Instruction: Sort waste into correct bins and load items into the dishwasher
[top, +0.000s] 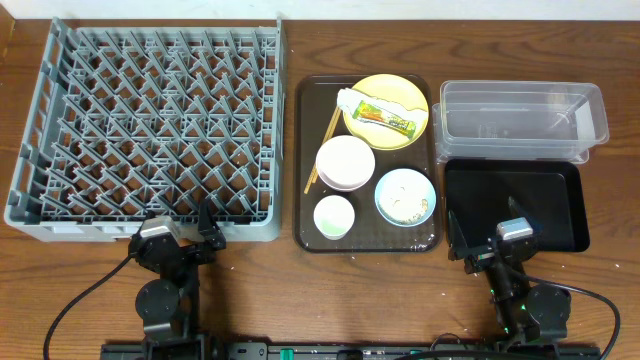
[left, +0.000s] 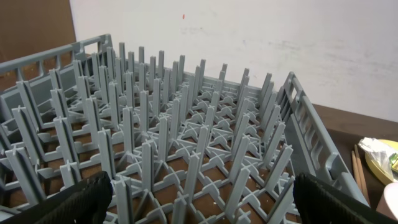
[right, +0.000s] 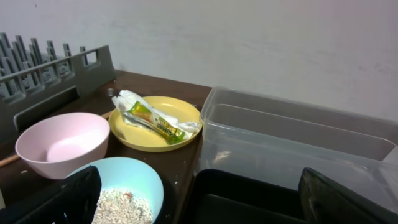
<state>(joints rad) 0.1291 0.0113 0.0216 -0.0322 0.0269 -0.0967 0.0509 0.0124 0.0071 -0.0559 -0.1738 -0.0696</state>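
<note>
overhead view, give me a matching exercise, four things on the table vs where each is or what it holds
Things:
1 yellow plate
2 light-blue bowl
3 chopsticks
4 black tray

Places or states:
A holds rice-like scraps
B lie along the serving tray's left side
C carries the snack wrapper
D on the table, right of the serving tray

Pairs: 1-C, 2-A, 3-B, 4-D

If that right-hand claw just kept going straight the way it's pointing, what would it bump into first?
Probably the black tray, whose near rim lies just ahead of the open right gripper. The clear tub stands right behind it. Depth is hard to judge here.
</note>
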